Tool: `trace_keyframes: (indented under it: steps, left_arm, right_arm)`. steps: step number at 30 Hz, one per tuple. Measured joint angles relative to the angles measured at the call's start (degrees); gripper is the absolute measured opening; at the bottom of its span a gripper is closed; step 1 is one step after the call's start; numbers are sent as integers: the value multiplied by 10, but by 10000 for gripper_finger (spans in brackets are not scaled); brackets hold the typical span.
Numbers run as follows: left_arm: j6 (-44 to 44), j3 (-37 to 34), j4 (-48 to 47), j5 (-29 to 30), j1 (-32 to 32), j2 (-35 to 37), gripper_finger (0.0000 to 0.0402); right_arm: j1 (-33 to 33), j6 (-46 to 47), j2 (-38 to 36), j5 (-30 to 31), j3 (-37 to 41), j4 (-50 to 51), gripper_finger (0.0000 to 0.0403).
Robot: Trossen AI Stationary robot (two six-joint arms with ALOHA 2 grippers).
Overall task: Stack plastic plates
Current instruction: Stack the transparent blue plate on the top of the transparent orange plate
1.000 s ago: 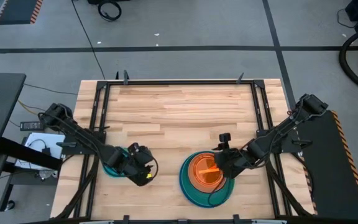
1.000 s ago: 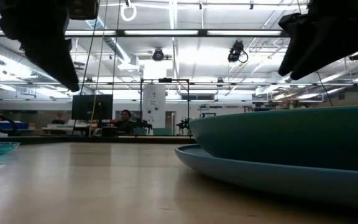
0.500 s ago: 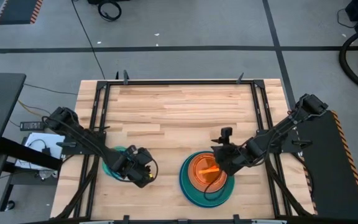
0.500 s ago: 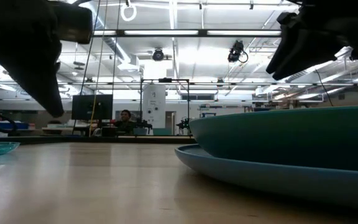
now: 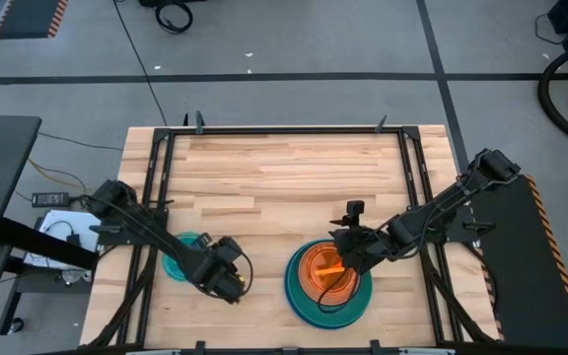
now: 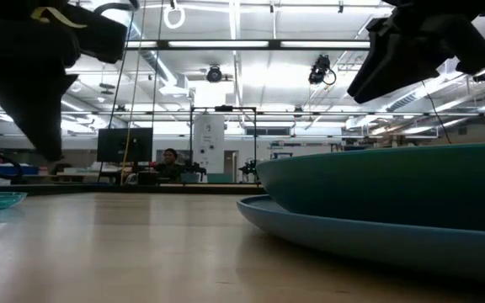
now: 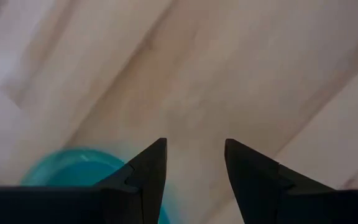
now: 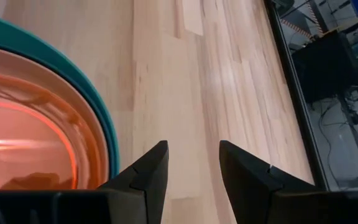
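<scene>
Orange tops the stack of plates [image 5: 325, 279] near the counter's [image 5: 284, 168] front edge, the empty right gripper [image 5: 340, 254] spread-jawed above it, so what remains, I judge, is the cyan plate [image 5: 179, 253] beside the empty, spread-jawed left gripper [image 5: 235, 288].

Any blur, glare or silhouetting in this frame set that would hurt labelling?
Low view: bright ceiling lights backlight both arms into dark silhouettes, and the stacked plates loom large at the right. Left wrist view: the table is soft and out of focus behind the left gripper, the cyan plate blurred. Right wrist view: sharp, with glare streaks on the orange plate. High view: evenly lit.
</scene>
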State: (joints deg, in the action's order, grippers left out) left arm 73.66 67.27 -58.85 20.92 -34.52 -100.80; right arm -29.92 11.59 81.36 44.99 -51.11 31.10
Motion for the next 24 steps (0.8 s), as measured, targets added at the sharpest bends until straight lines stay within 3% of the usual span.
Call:
trace_keyframes:
  steps: [9, 19, 24]
  left_arm:
    - [55, 45, -90, -120, -1, -53, 169]
    - [163, 45, -91, -139, -37, -54, 168]
    - [182, 45, -106, -173, -44, -70, 157]
  right_arm:
    - [1, -8, 0, -12, 0, -2, 153]
    - [23, -56, 0, 2, 0, -37, 153]
    - [46, -115, 0, -24, 0, -89, 153]
